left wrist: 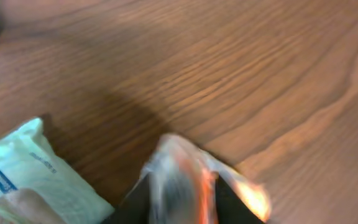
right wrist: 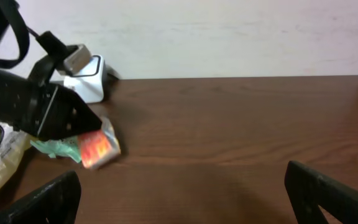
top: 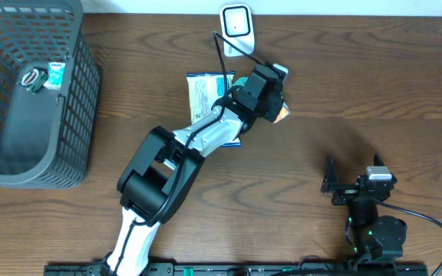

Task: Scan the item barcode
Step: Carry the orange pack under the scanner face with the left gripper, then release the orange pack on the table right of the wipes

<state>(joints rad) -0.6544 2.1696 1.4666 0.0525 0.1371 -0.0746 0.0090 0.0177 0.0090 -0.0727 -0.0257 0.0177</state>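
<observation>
Just before the barcode scanner point(top: 236, 21), the left hand point(top: 279, 109) is at an orange packet point(right wrist: 98, 148); whether it truly pinches, I cannot tell.

- This looks like a shop checkout mocked up on a robot test bench.
- A white barcode scanner point(top: 236, 24) stands at the far edge of a brown wood-grain counter point(top: 374, 84).
- A grey plastic shopping basket point(top: 83, 92) sits at the counter's left end, with a small packet point(top: 52, 77) inside it.
- A pale printed packet point(top: 203, 93) lies on the counter near the scanner.
- The left arm point(top: 159, 180) and the right arm point(top: 374, 230) rise from a black rail point(top: 229, 269) along the near edge.
- A plain pale wall point(right wrist: 229, 31) closes off the back.
</observation>
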